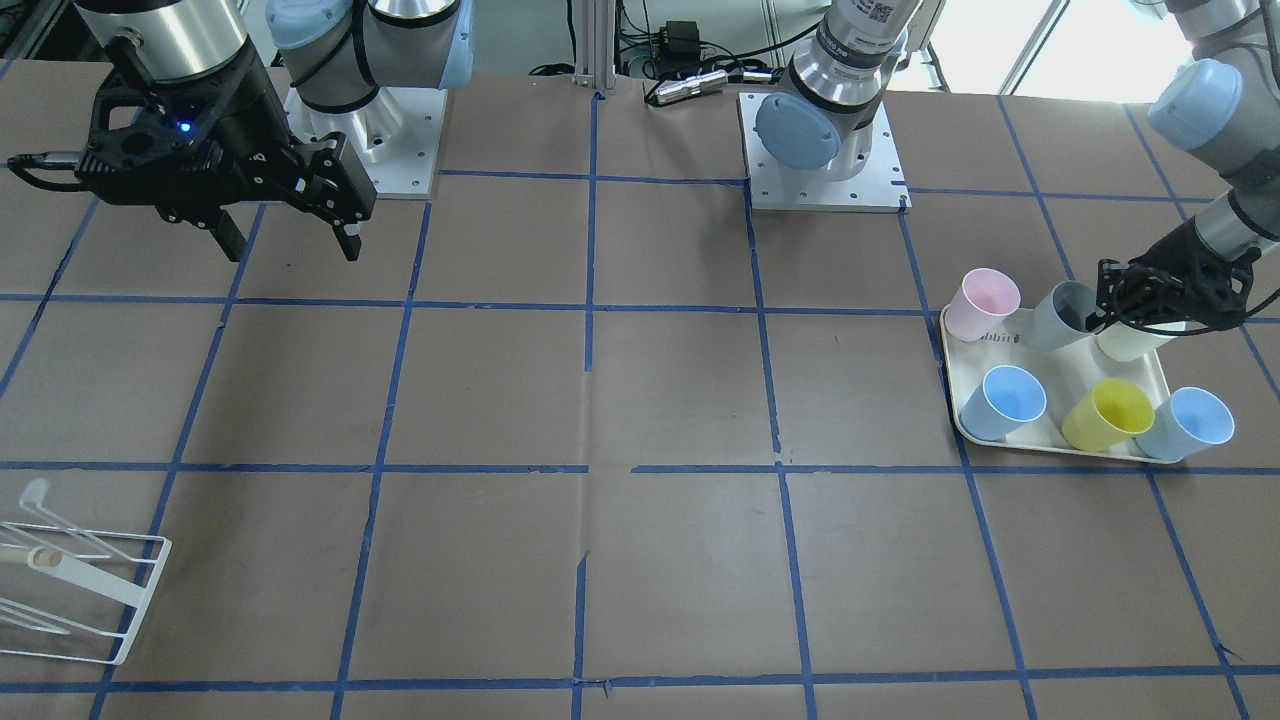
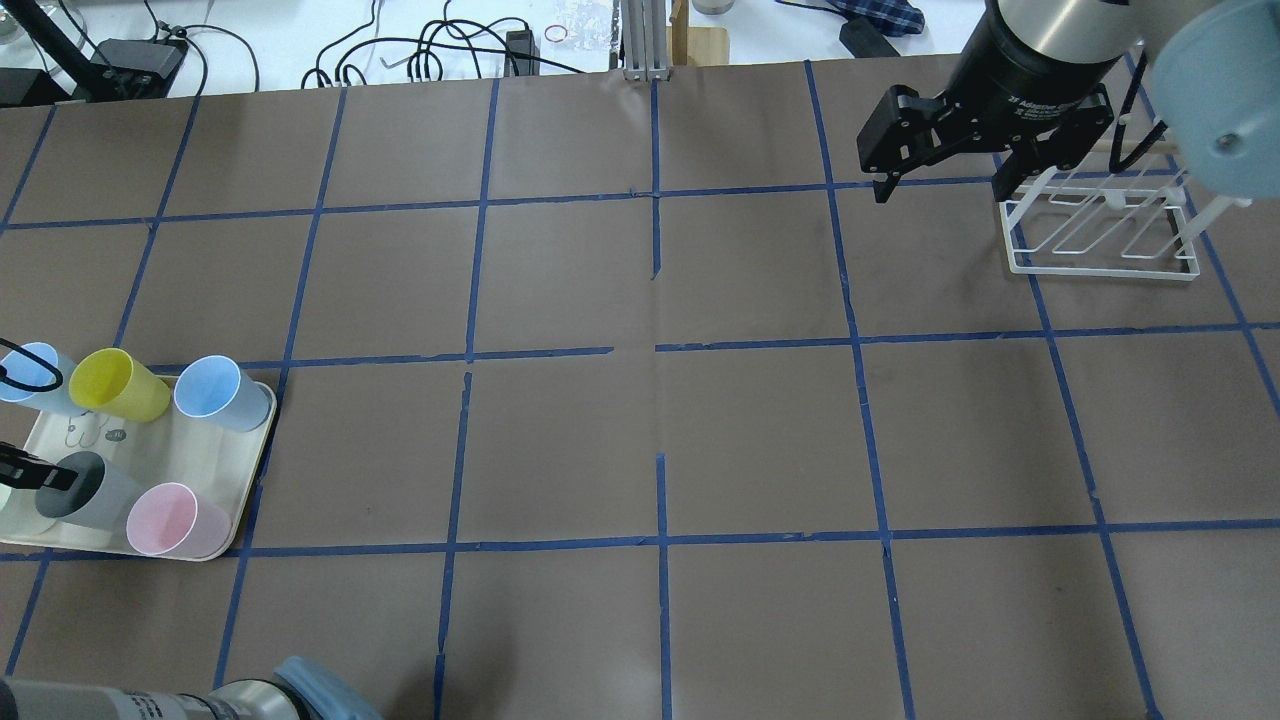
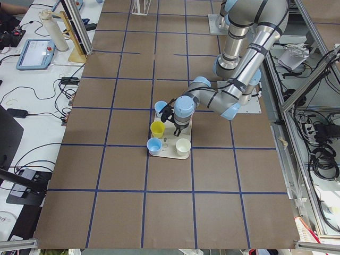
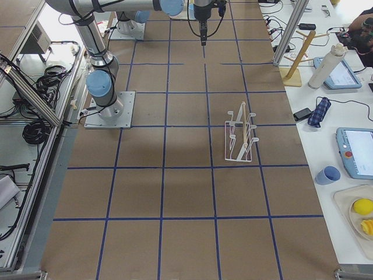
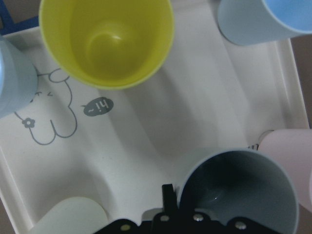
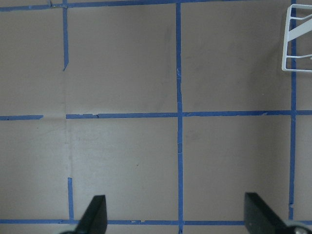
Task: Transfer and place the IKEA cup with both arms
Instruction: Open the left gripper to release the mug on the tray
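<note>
The IKEA cup (image 1: 1062, 313) is a plain grey tumbler standing at the robot-side edge of a white tray (image 1: 1060, 375). It also shows in the overhead view (image 2: 95, 495) and large in the left wrist view (image 5: 239, 195). My left gripper (image 1: 1105, 315) is down at the cup's rim. In the left wrist view one finger (image 5: 168, 195) stands just outside the rim and the jaws look narrow, pinching the wall. My right gripper (image 2: 940, 190) is open and empty and hovers above the table beside the white wire rack (image 2: 1100, 225).
The tray also holds a pink cup (image 1: 985, 303), a cream-white cup (image 1: 1130, 343), a yellow cup (image 1: 1105, 413) and two light blue cups (image 1: 1005, 400) (image 1: 1190, 420), all close together. Brown paper with blue tape lines covers the table between the tray and the rack (image 1: 70, 590).
</note>
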